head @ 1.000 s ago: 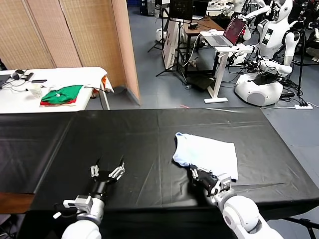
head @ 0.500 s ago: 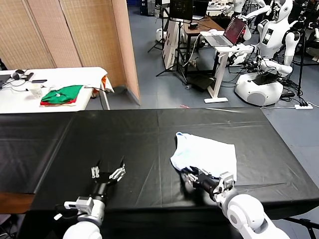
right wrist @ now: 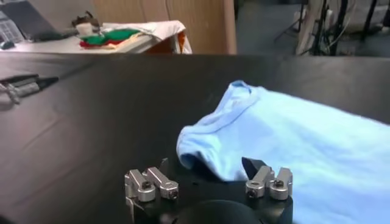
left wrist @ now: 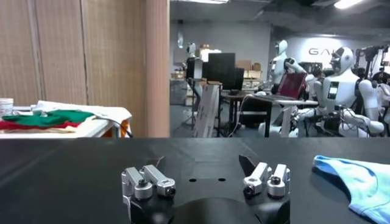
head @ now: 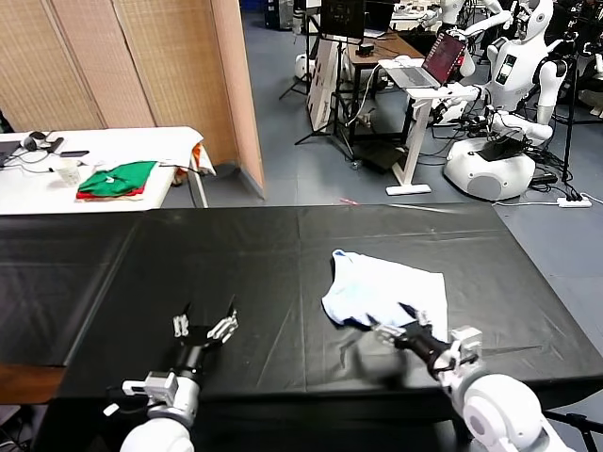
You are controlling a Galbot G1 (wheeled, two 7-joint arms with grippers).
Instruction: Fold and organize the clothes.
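Shirt (head: 386, 292) sits folded on the black table (head: 236, 273) just ahead of my right gripper (head: 407, 331), jaws spread and empty, so I back off low without snagging its near edge.

Probably a robotics lab: white humanoid robots (head: 513, 71) parked.

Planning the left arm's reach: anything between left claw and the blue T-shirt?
Nothing: only bare black table cover between the left claw and the T-shirt, clearest in the head view.
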